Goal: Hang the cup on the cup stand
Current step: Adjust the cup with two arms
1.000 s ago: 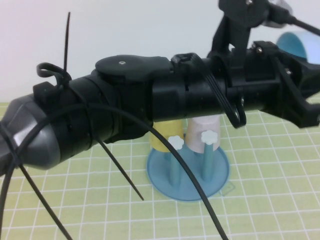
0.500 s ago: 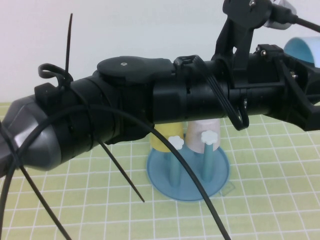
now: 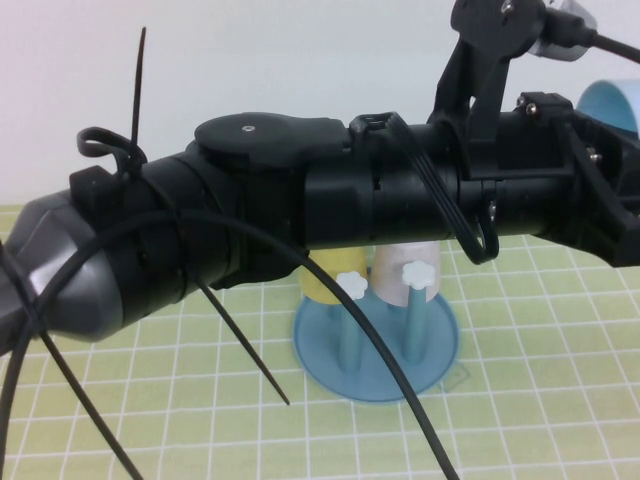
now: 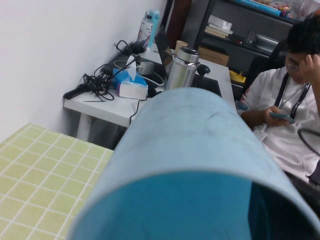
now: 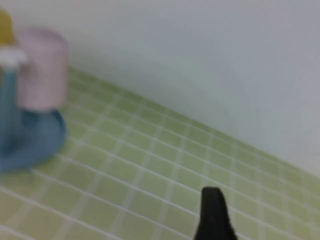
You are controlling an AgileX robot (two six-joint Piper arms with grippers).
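Left gripper [image 3: 625, 215], clamped on the cup [image 3: 612, 100] at upper right of the high view, has stayed at the same height since earlier frames, above the cup stand [image 3: 378, 345]; right gripper [image 5: 214, 215], lower centre, mostly open and closing.

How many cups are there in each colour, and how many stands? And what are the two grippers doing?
Light blue cup: 1, raised at the right in the left gripper, which is shut on it.
Yellow cup: 1, on the cup stand.
Pale pink cup: 1, on the stand.
Cup stand: 1.
Total: 4 things.
Right gripper: well above the mat, right of the stand, holding nothing.
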